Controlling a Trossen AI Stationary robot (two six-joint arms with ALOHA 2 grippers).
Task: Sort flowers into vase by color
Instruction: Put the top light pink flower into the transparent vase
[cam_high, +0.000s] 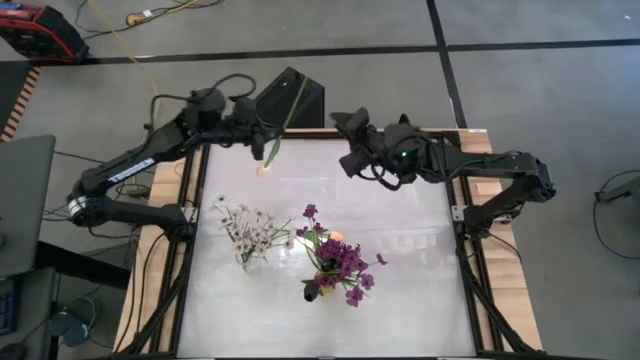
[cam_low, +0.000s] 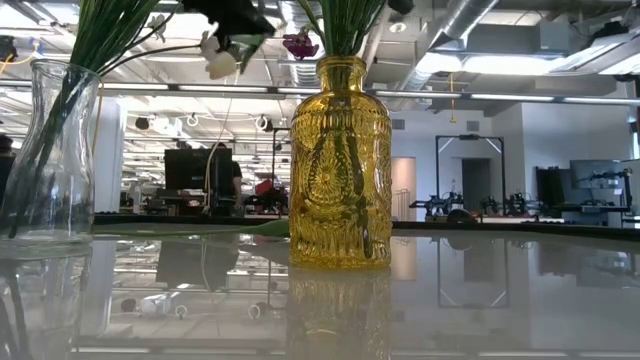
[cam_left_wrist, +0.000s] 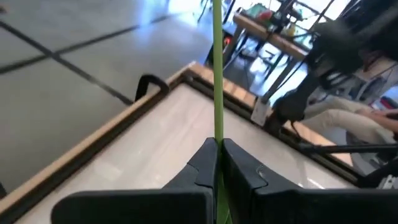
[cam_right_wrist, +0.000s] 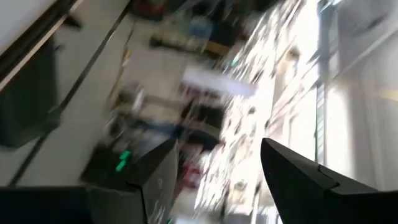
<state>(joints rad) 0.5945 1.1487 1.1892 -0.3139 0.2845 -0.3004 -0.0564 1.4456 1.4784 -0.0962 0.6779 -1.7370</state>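
My left gripper (cam_high: 263, 138) is shut on the green stem of a cream-peach tulip (cam_high: 264, 169), high over the table's far left part. My right gripper (cam_high: 346, 142) stands open and holds nothing over the far middle, pointing toward the left gripper. A clear glass vase (cam_high: 247, 250) holds sprays of small white flowers (cam_high: 245, 225). To its right, a yellow glass vase (cam_low: 340, 160) holds purple flowers (cam_high: 342, 262). In the right wrist view the fingers (cam_right_wrist: 155, 180) stand wide apart against a blurred room. My left gripper pinches the tulip's green stem (cam_left_wrist: 217, 134) between its two fingers, nearer the bloom end than the bare end. The fingers come nearly level from the table's left and lie across the stem. The flower is lifted clear of the table, and its bare end (cam_high: 298, 85) reaches past the far edge.
A black box (cam_high: 300, 100) stands just beyond the far edge, under the stem's bare end. Wooden rails (cam_high: 170, 250) frame the white table top. Bare table lies along the near edge (cam_high: 330, 335) and at the right (cam_high: 420, 260).
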